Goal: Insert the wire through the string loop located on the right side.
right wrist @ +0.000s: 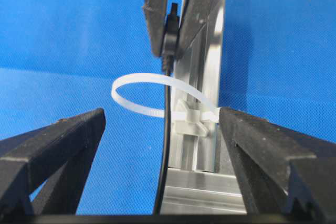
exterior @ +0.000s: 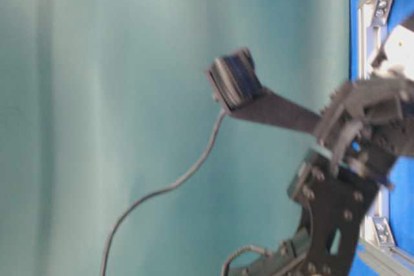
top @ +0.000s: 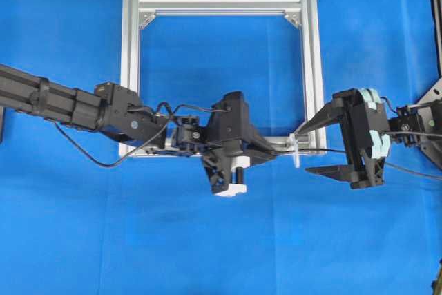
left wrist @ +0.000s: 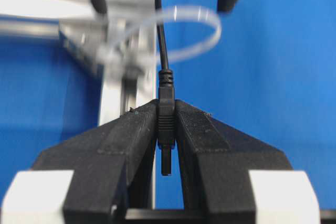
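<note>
the overhead view shows the silver frame (top: 311,67) on the blue table (top: 207,240), with the left gripper (top: 271,148) reaching along the frame's near bar towards its near right corner, and the right gripper (top: 314,148) just right of that corner, its jaws spread wide and holding nothing. the string loop (top: 295,151) is only a small white fleck there, and the wire (top: 407,168) a thin line running off right. the left wrist view adds that the left gripper is clenched on the wire's plug (left wrist: 166,124), with the cable rising through the blurred loop (left wrist: 202,30). the right wrist view is sharpest: the wire (right wrist: 166,145) passes through the string loop (right wrist: 152,95), fixed to the frame (right wrist: 210,66), between the released fingers (right wrist: 58,140). the table-level view shows only one dark arm (exterior: 336,179), blurred.
</note>
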Tool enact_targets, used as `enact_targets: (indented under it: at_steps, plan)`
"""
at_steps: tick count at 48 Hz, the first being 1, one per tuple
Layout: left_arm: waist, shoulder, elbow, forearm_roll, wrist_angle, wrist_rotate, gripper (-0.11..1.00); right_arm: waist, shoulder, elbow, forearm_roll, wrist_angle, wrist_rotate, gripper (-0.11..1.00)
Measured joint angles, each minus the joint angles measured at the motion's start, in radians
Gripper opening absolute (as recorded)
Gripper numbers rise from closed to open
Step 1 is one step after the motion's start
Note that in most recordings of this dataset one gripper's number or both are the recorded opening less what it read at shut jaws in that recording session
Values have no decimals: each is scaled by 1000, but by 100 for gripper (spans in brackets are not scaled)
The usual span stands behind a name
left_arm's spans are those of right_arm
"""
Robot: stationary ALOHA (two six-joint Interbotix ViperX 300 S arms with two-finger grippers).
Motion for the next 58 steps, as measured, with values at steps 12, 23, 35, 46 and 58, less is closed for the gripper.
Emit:
enact_targets:
  at_steps: [12, 23, 35, 46, 58]
  plan:
    - [-12, -153, 152, 0, 0, 2, 8, 0, 0, 0, 0, 0, 0, 95]
    - [-26, -311, 368, 2, -25, 0, 8, 0, 0, 0, 2, 0, 0, 95]
    - [-35, -492, 623, 2, -100, -11, 8, 0, 0, -5, 0, 0, 0, 95]
    - [-48, -670, 816, 2, -114, -11, 8, 0, 0, -6, 0, 9, 3, 95]
    - [-43, -788, 940, 2, -103, 5, 8, 0, -12, -8, 12, 41, 6, 95]
